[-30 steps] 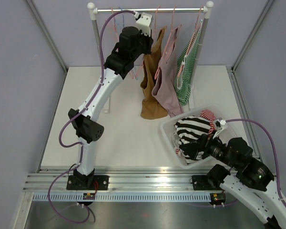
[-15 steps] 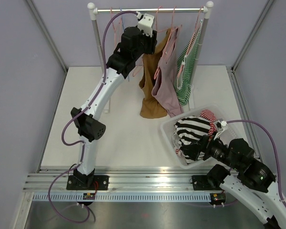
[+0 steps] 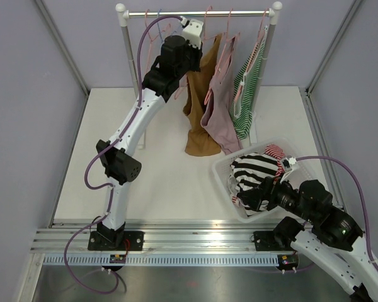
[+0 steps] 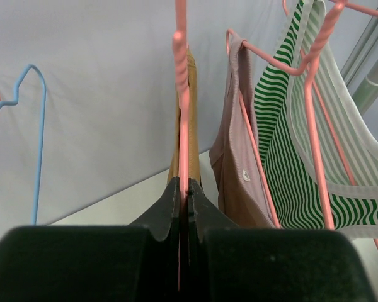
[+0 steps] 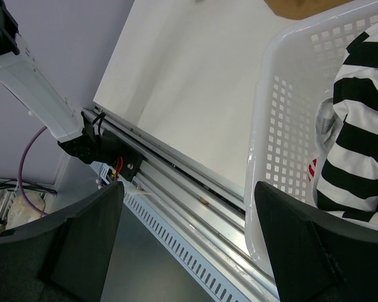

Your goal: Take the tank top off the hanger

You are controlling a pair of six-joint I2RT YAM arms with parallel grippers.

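At the bottom right of the overhead view, nearest the camera, the right end effector (image 5: pixel 188 189) is released. Its two dark fingers (image 5: pixel 82 251) are spread wide with nothing between them. It hovers over the near left corner of the white perforated laundry basket (image 5: pixel 264 126). A black-and-white striped garment (image 5: pixel 365 126) lies bundled in the basket, with a scrap of red-and-white stripe at its far side. Below the basket's corner, the wrist view shows the slotted aluminium rail (image 5: pixel 176 207) that edges the pale surface (image 3: pixel 151 170).

Beyond the basket, the left arm stretches from the lower left of the frame up across the surface to the clothes rack (image 3: pixel 195 12) at the top centre. There the left end effector (image 4: pixel 183 189) is clenched. Its fingertips are pressed together on the wire of a pink hanger (image 4: pixel 182 94), which runs straight up out of the grip.

The ochre tank top (image 4: pixel 192 151) hangs on that hanger just behind the wire. In the overhead view its body drops down towards the surface. To its right a dusty-mauve tank top (image 4: pixel 236 176) hangs on a second pink hanger. Next comes a green-and-white striped top (image 4: pixel 283 157), near the rack's right post. At the left of the wrist view a bare blue hanger (image 4: pixel 39 126) stands against the grey wall.
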